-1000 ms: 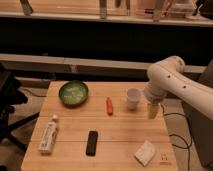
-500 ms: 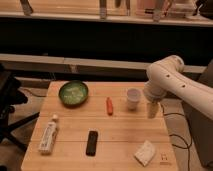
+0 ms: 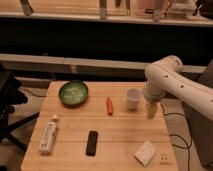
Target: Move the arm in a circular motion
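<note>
Nothing on the desk [image 3: 120, 134] has shifted over the last second, and the arm [image 3: 172, 80] holds the same pose as before.

Positions, read from the desk centre:
- Tube [image 3: 48, 135]: 9 o'clock, lying flat near the left edge.
- Green bowl [image 3: 74, 93]: 10 o'clock.
- Remote [image 3: 92, 142]: 7 o'clock.
- Carrot [image 3: 109, 105]: 12 o'clock.
- White cup [image 3: 133, 97]: 1 o'clock, upright.
- Cloth [image 3: 146, 152]: 4 o'clock.
- Hand [image 3: 152, 110]: 2 o'clock, pointing down at the desk, just beside the cup at the cup's 4 o'clock. Whether the hand is apart or together cannot be told; nothing shows in its grip.

The arm enters from the right edge, bends at its upper joint and drops to the hand.

Progress: no part of a circle can be read off this pose. Judged from the stillness, the sweep is either not begun or paused, and most of the circular motion appears left to do.
</note>
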